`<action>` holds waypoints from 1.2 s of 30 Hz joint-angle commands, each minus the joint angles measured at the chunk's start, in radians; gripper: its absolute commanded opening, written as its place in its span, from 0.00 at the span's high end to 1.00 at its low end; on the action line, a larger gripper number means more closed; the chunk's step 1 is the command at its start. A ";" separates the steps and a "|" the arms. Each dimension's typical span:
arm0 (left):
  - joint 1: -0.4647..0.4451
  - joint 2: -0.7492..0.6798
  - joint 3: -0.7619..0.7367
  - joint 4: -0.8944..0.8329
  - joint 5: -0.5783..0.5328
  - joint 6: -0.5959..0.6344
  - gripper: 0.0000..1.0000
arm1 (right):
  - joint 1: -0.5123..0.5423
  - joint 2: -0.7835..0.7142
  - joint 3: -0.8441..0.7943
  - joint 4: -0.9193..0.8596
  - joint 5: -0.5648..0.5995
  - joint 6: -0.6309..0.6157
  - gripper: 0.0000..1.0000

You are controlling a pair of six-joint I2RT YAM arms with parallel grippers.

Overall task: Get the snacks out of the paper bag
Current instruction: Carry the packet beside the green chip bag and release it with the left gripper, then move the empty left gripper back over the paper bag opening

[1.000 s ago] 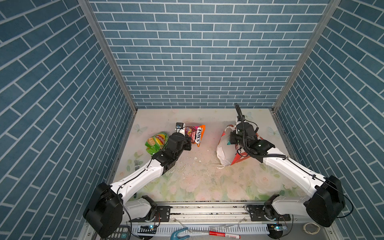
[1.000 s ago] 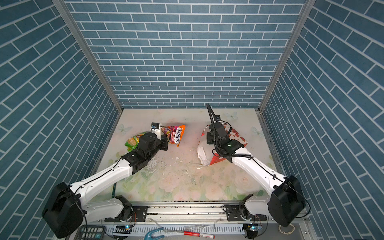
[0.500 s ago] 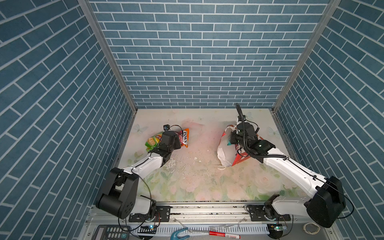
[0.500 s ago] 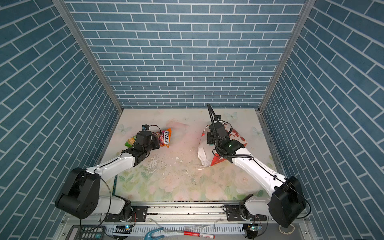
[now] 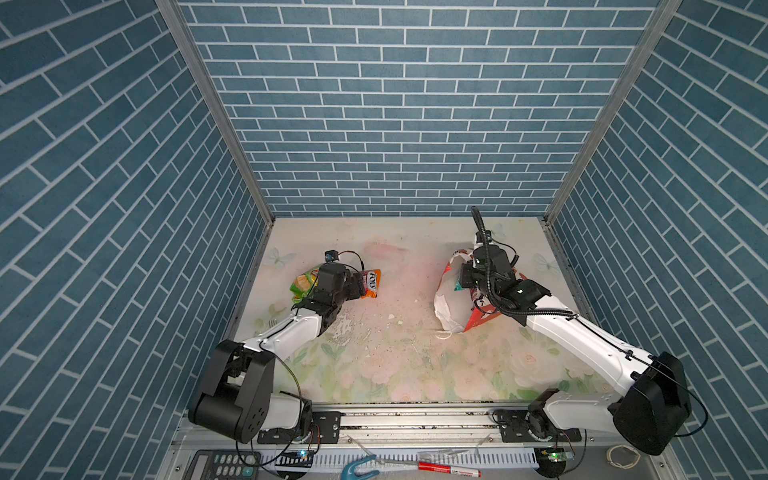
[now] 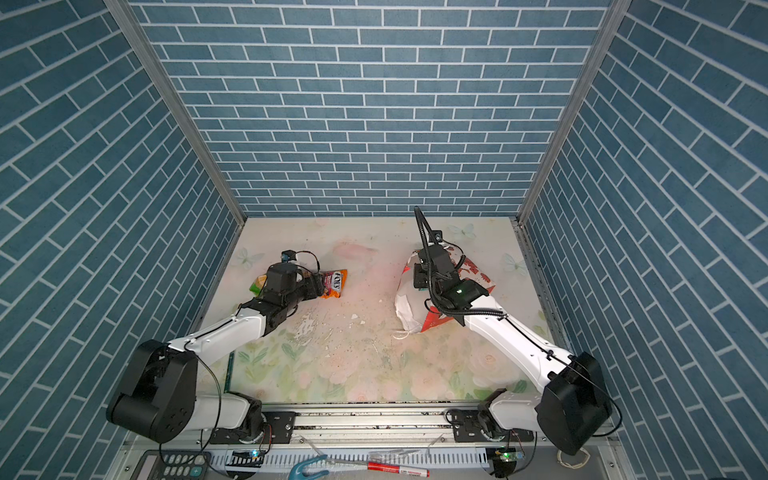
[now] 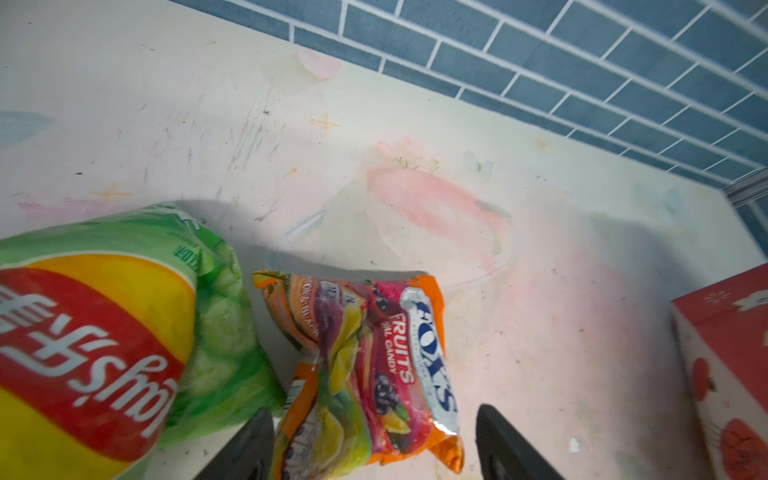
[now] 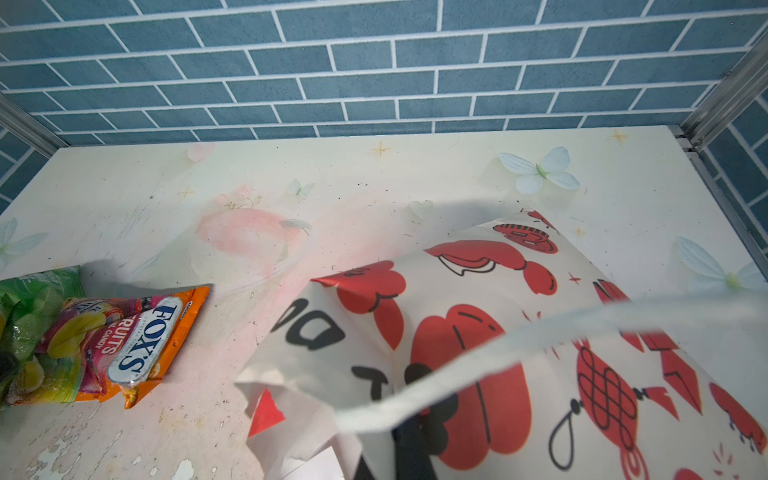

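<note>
Lying nearest, on the metal front rail, are a black calculator, a blue-handled tool and a red marker pen. Past them, on the pale floral-printed tabletop, the tall white paper bag with red panels and cartoon prints lies tipped over on the right, its mouth facing left and one white string handle trailing on the table at the near end. The right gripper sits at that mouth, its jaws pressed together on the bag's paper wall; a scrap of teal wrapper shows just inside. Well apart to the left, the left gripper has its dark fingers spread to either side of the crinkly orange FOX'S candy packet, which lies flat on the table. Just beside that packet, on the side away from the paper bag, rests the puffy green Lay's chip bag. Behind everything rises the blue brick-patterned wall.
</note>
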 commanded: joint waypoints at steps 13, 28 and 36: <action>-0.228 -0.149 0.071 0.001 0.189 -0.042 0.18 | 0.003 -0.015 0.040 -0.054 0.026 0.032 1.00; -0.522 -0.276 0.070 -0.038 -0.205 0.118 0.12 | 0.002 -0.034 0.034 -0.061 0.023 0.063 1.00; -0.630 -0.220 0.049 0.097 -0.223 0.140 0.07 | 0.002 -0.092 0.006 -0.063 0.020 0.071 1.00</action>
